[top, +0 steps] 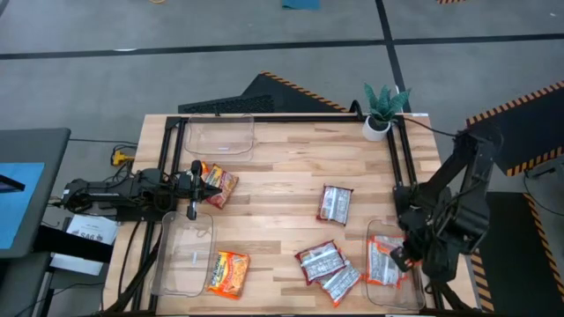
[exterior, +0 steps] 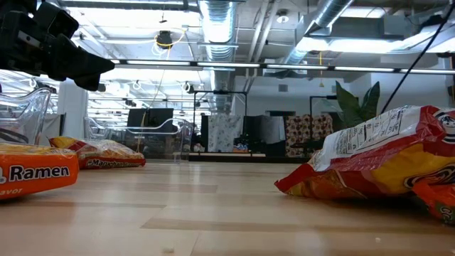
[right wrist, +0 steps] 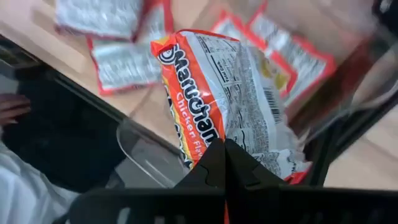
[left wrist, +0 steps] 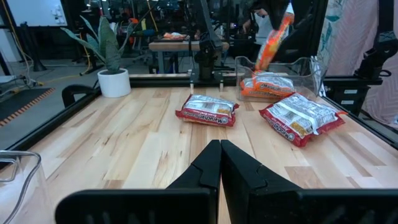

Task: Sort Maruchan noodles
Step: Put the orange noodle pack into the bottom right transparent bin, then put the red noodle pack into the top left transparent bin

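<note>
right hand [top: 401,258] holds a noodle packet [top: 384,261] over the clear bin [top: 393,298]; left hand [top: 196,186] beside an orange packet [top: 218,184]

A potted plant [top: 382,112] stood at the counter's [top: 291,167] far right corner, with one clear bin [top: 220,136] at the far left. A second bin [top: 181,255] sat at the near left edge, one noodle packet [top: 228,272] just to its right and another packet [top: 217,185] farther back, beside the left gripper [top: 194,187]. A lone packet [top: 335,203] lay right of centre; nearer, two packets [top: 328,269] overlapped. The third bin [top: 392,269] occupied the near right corner with two packets [top: 384,262] inside, and over it the right gripper [right wrist: 225,163] hung, its jaws pinching another packet [right wrist: 227,99] above that bin.
</note>
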You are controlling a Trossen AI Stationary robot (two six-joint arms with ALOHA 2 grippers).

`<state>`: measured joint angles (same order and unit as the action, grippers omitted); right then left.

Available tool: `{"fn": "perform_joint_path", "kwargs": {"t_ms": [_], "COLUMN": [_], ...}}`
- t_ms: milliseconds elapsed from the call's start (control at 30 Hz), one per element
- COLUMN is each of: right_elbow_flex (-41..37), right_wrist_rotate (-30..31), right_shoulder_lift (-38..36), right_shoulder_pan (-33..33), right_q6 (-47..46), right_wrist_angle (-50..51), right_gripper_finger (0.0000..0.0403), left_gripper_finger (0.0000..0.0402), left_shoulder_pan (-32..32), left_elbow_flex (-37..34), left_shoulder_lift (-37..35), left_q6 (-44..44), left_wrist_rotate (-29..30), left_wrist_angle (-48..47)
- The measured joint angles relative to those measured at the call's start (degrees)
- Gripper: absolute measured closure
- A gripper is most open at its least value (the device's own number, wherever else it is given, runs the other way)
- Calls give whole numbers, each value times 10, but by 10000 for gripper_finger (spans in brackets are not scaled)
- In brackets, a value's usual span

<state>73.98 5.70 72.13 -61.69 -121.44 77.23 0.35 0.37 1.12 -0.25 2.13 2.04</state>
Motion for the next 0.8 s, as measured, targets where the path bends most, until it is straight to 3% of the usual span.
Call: {"fn": "perform_joint_path", "kwargs": {"t_ms": [367, 467, 667, 733, 800], "right_elbow_flex": [0, 0, 0, 0, 0], "right_wrist_rotate": [0, -26, -31, -4, 70], "right_shoulder_lift": [90, 100, 93, 86, 79], "right_shoulder_pan": [22, 31, 46, 53, 61], "right_q6": [15, 9, 16, 32, 65], "right_wrist_angle": [40, 58, 63, 51, 24], "right_gripper_finger": [355, 341, 283, 256, 231], "left_gripper_finger": [401, 401, 402, 402, 401], "left_shoulder_pan": [0, 0, 0, 0, 0], "left_elbow_flex": [0, 0, 0, 0, 0], "left_shoulder_lift": [0, 0, 0, 0, 0], "left_q6": [0, 0, 0, 0, 0], "left_wrist_rotate": [0, 0, 0, 0, 0], "left_wrist_angle": [0, 0, 0, 0, 0]}}
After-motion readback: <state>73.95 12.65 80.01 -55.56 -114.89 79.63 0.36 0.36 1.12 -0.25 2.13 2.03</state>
